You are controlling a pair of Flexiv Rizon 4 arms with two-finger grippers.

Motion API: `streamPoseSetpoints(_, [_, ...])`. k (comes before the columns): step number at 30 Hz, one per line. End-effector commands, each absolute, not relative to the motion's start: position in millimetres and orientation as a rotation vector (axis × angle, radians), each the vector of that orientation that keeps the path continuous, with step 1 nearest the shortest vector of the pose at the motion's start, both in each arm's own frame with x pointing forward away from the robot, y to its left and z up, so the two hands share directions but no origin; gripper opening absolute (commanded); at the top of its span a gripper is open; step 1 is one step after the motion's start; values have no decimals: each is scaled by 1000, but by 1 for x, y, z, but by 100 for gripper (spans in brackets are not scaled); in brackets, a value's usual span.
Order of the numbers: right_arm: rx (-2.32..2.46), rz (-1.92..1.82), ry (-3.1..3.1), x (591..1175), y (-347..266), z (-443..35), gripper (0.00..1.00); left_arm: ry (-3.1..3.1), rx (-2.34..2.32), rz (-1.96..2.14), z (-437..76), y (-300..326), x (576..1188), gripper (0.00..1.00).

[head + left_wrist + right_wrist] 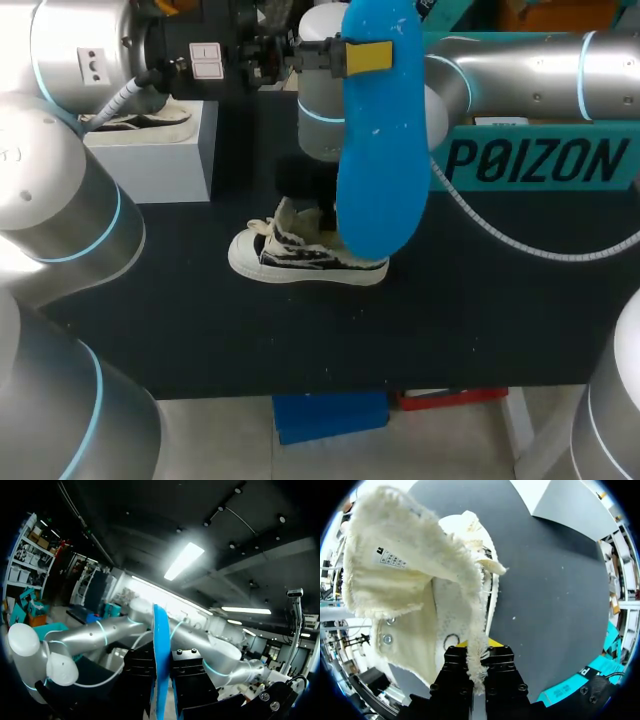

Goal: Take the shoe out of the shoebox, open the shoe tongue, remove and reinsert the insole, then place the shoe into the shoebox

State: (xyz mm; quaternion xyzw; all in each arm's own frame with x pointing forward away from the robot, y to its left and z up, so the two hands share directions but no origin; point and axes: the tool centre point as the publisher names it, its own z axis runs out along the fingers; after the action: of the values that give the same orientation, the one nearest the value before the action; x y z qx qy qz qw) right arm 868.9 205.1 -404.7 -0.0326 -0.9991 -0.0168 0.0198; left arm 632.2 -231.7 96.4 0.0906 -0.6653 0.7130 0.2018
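- Left gripper [352, 57]: closed on the blue insole [380, 170], gripping it near its upper end. The insole hangs upright, high above the table [480, 320], with its lower end in front of the shoe in the head view.
- Left wrist view: the insole [160, 630] shows edge-on, clamped between the two black fingers of the left gripper [161, 661].
- Shoe [300, 258]: black-and-cream canvas with a white sole. It stands on the dark table near the middle, toe toward the left arm's side.
- Right arm [520, 65]: enters from the right and descends over the shoe. Its gripper is partly visible beside the insole in the head view.
- Right gripper [476, 652]: fingers nearly together, pinching a frayed cream fabric edge [479, 630] at the shoe's opening. Whether this edge belongs to the tongue or to the collar cannot be determined.
- Right wrist view: the shoe [420, 580] is spread open ahead of the gripper, and its pale interior is exposed.
- White box [160, 155]: on the left of the table, well apart from the shoe. A second shoe [135, 115] lies on top of it.
- Teal box [540, 160]: at the far right of the table.
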Motion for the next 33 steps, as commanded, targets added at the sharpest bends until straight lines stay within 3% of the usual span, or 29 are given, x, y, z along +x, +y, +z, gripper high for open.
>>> streamPoseSetpoints(1, [-102, -51, -3101, 868, 204, -404, 0, -1859, 257, 1993, 95, -232, 631, 0])
streamPoseSetpoints(4, [-159, 34, -3098, 867, 199, -396, 0, -1859, 257, 1993, 95, -232, 631, 0])
streamPoseSetpoints(8, [-360, 76, -3067, 860, 189, -347, 0, -1859, 257, 1993, 95, -232, 631, 0])
streamPoseSetpoints(16, [-1056, 6, -2916, 864, 168, -278, 0, -1859, 257, 1993, 95, -232, 631, 0])
streamPoseSetpoints(24, [-1848, 0, -2484, 867, 147, -270, 0, -1859, 257, 1993, 95, -232, 631, 0])
streamPoseSetpoints(33, [-2197, -23, -2246, 870, 151, -281, 0, -1859, 257, 1993, 95, -232, 631, 0])
